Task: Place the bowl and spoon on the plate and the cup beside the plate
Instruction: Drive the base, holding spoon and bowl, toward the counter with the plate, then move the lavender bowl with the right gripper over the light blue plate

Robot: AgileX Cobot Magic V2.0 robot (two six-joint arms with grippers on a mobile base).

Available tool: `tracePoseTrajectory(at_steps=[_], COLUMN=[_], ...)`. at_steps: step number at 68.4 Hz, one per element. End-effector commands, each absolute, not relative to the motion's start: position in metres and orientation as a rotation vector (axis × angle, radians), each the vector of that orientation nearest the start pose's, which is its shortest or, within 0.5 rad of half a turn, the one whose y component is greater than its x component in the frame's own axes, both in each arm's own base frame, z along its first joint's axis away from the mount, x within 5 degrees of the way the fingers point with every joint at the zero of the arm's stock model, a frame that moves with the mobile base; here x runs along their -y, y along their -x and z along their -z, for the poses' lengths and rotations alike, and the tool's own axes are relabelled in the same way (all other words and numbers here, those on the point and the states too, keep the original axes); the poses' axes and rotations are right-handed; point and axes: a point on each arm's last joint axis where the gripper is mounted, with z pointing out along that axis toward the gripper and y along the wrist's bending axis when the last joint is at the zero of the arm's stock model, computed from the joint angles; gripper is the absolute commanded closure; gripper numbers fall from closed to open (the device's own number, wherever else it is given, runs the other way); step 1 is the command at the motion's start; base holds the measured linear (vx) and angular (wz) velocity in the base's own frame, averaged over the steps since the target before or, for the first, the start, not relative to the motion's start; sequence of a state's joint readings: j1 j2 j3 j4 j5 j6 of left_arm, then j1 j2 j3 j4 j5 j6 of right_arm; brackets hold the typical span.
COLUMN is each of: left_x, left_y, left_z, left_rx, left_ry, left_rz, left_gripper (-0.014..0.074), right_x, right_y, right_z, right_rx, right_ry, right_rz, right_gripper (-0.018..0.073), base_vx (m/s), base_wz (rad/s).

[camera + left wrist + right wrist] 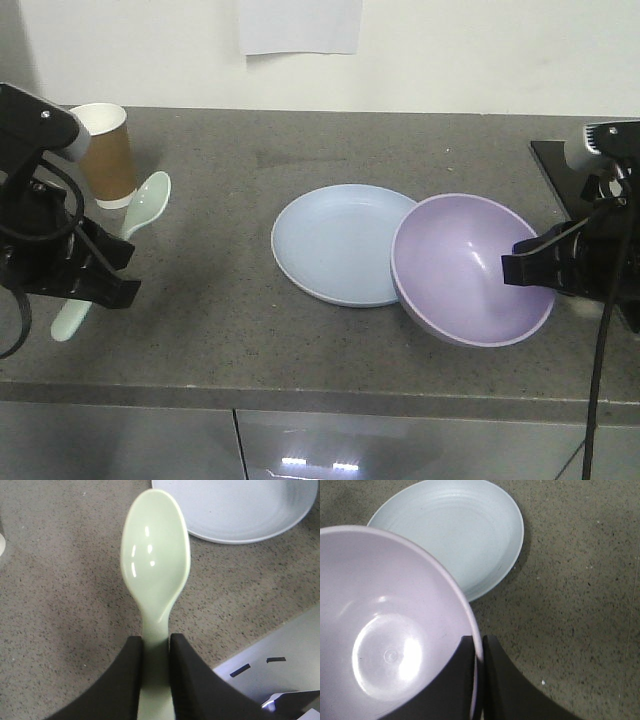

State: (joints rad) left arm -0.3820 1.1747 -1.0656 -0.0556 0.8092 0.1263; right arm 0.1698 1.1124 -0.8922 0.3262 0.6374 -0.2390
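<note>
The lavender bowl [470,268] hangs tilted, its left edge over the right rim of the pale blue plate [335,243]. My right gripper [522,268] is shut on the bowl's right rim [475,645], one finger inside and one outside. The mint-green spoon [135,220] is held up over the left side of the counter, scoop toward the brown paper cup [105,152]. My left gripper [156,642] is shut on the spoon's handle, the scoop [155,555] pointing ahead toward the plate [240,510].
The grey speckled counter [220,320] ends at a front edge above grey cabinet doors. A black block [560,165] sits at the counter's far right. A white wall with a paper sheet stands behind.
</note>
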Motion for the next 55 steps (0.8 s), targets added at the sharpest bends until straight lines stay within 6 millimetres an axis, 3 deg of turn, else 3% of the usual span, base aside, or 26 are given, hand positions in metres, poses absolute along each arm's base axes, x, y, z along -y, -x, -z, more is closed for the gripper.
tracePoseTrajectory(at_steps=[1, 55], left_x=[0.0929, 0.0929], left_y=[-0.2196, -0.2196], left_z=[-0.3653, -0.3653], left_rx=[-2.237, -2.237], left_ry=[-0.545, -0.545], left_rz=[0.212, 0.212], left_gripper=[0.0521, 0.0521], right_x=[-0.0551, -0.0551], right_y=[-0.221, -0.221], right_z=[-0.3384, -0.3384], right_rx=[-2.204, -2.204], right_ry=[0.246, 0.246], right_rz=[-0.323, -0.323], right_gripper=[0.0563, 0.0563], base_vx=[0.11, 0.1], base_wz=[0.04, 0.02])
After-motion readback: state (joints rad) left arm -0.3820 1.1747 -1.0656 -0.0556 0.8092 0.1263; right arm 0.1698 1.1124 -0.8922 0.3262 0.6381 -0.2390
